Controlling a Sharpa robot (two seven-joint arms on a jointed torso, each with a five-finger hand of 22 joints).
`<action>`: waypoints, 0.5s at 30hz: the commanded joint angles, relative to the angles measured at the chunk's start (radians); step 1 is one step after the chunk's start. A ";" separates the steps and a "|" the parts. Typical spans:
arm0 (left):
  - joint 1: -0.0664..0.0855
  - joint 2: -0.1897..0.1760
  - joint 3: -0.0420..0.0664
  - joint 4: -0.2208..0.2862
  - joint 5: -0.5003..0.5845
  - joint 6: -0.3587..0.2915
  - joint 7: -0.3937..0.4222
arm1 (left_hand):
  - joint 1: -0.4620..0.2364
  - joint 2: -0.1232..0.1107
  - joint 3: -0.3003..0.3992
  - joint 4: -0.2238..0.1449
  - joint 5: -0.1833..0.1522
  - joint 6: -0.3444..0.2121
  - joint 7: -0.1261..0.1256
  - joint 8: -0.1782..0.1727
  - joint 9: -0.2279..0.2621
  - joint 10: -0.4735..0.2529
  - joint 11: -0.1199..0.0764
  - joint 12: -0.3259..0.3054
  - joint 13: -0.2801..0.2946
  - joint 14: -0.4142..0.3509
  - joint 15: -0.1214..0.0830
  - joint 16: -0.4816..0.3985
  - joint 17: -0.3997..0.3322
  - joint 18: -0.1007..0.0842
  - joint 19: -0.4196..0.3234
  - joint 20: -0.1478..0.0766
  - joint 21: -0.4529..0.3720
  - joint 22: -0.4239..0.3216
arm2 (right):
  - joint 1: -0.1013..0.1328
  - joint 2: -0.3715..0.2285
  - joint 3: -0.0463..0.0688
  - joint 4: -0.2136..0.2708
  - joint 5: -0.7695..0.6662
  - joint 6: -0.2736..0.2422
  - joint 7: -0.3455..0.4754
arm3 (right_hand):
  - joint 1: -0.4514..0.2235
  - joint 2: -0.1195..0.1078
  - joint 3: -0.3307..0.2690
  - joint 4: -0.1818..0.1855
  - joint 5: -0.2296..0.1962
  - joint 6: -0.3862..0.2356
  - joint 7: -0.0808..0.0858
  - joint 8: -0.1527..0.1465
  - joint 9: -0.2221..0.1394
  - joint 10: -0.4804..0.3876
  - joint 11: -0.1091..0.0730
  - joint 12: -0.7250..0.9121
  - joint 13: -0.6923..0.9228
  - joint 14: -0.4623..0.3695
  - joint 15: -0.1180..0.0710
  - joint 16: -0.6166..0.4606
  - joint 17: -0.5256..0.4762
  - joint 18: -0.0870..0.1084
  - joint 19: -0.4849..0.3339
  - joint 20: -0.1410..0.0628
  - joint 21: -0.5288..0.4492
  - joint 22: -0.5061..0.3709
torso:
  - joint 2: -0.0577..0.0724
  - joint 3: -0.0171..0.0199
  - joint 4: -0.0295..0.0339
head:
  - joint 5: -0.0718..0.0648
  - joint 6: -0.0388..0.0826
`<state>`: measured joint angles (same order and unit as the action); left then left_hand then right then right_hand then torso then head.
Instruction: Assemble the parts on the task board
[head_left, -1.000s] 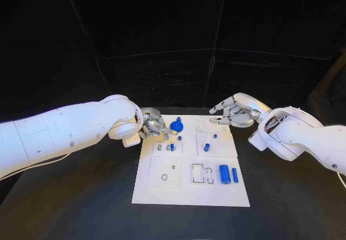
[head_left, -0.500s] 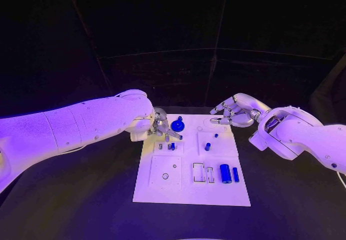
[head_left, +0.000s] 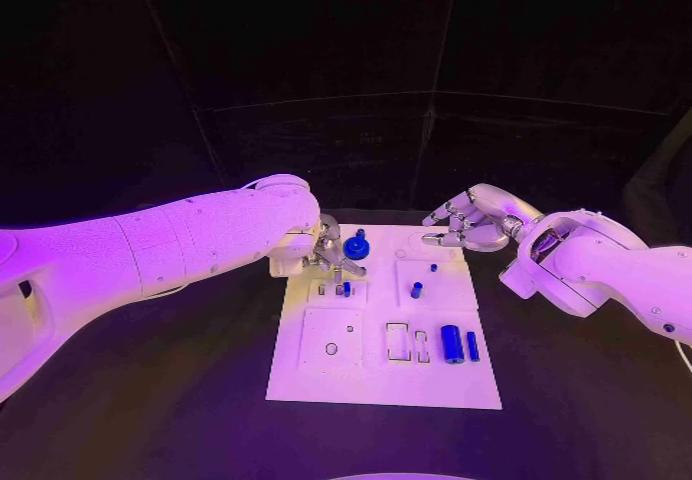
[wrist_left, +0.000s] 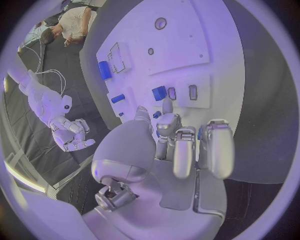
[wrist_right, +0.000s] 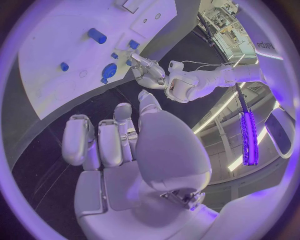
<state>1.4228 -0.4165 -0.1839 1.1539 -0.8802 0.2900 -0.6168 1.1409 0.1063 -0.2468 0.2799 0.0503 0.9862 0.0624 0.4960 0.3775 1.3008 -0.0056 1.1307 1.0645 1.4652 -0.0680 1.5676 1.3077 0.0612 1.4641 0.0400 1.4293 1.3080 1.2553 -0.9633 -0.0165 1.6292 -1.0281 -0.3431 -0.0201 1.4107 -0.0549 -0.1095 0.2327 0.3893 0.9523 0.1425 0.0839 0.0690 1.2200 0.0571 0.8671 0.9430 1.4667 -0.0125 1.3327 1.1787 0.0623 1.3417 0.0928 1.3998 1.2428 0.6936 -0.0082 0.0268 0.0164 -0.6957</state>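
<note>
Left hand (head_left: 325, 252) nearer blue round part (head_left: 356, 247), fingers empty, apart; white task board (head_left: 382, 385).

Two bulky white arms, the left arm (head_left: 159, 255) and right arm (head_left: 606, 272), smooth-shelled, ending in silver hands: left hand (head_left: 326, 252), right hand (head_left: 469, 222).
</note>
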 joint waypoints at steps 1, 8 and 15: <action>0.000 0.008 -0.002 -0.008 -0.010 0.034 -0.012 | -0.003 0.002 -0.005 -0.001 0.000 -0.007 0.002 0.005 0.002 0.004 -0.003 0.006 0.002 0.106 -0.005 0.003 0.263 -0.015 0.031 -0.005 0.006 0.026 | 0.002 0.000 0.001 -0.001 0.000 0.007 -0.002 | 0.000 0.000 -0.009 0.001 0.004 0.008 0.000 0.006 0.001 -0.006 -0.003 -0.004 -0.002 0.019 -0.007 -0.006 -0.003 0.015 -0.009 0.001 -0.006 -0.003 | 0.002 -0.0002 -0.0012 | 0.000 -0.001; -0.004 0.021 -0.005 -0.020 -0.010 0.044 -0.013 | 0.005 0.004 -0.006 -0.006 0.001 -0.013 0.002 0.012 0.012 0.004 -0.004 0.008 0.003 0.106 -0.005 0.003 0.263 -0.015 0.031 -0.005 0.008 0.028 | 0.002 0.003 0.001 -0.004 -0.001 0.011 -0.003 | -0.001 0.001 -0.009 0.001 0.005 0.008 0.000 0.007 0.001 -0.006 -0.003 -0.005 -0.002 0.019 -0.007 -0.007 -0.004 0.015 -0.010 0.000 -0.007 -0.005 | 0.000 0.0009 -0.0003 | -0.001 -0.010; -0.008 0.028 -0.005 -0.027 -0.010 0.058 -0.015 | 0.031 0.017 0.008 -0.025 0.004 -0.026 0.002 0.027 0.030 0.003 -0.003 0.009 0.004 0.106 -0.005 0.003 0.263 -0.016 0.031 -0.005 0.009 0.031 | 0.002 0.006 0.001 -0.007 -0.001 0.014 -0.005 | -0.001 0.002 -0.010 0.001 0.006 0.008 0.000 0.007 0.001 -0.005 -0.003 -0.004 -0.002 0.019 -0.007 -0.008 -0.004 0.015 -0.011 0.000 -0.008 -0.005 | 0.001 -0.0002 -0.0011 | -0.001 -0.011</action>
<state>1.4140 -0.3903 -0.1894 1.1278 -0.8835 0.3234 -0.6230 1.1594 0.1248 -0.2396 0.2618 0.0503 0.9681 0.0622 0.5198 0.4068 1.3007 -0.0056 1.1383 1.0684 1.4653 -0.0679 1.5676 1.3076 0.0614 1.4641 0.0400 1.4332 1.3079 1.2553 -0.9586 -0.0165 1.6220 -1.0283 -0.3378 -0.0247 1.4107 -0.0549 -0.1120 0.2352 0.3893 0.9523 0.1425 0.0839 0.0688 1.2201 0.0571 0.8671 0.9400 1.4667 -0.0125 1.3286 1.1752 0.0622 1.3383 0.0963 1.3959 1.2388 0.6943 -0.0078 0.0264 0.0141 -0.7062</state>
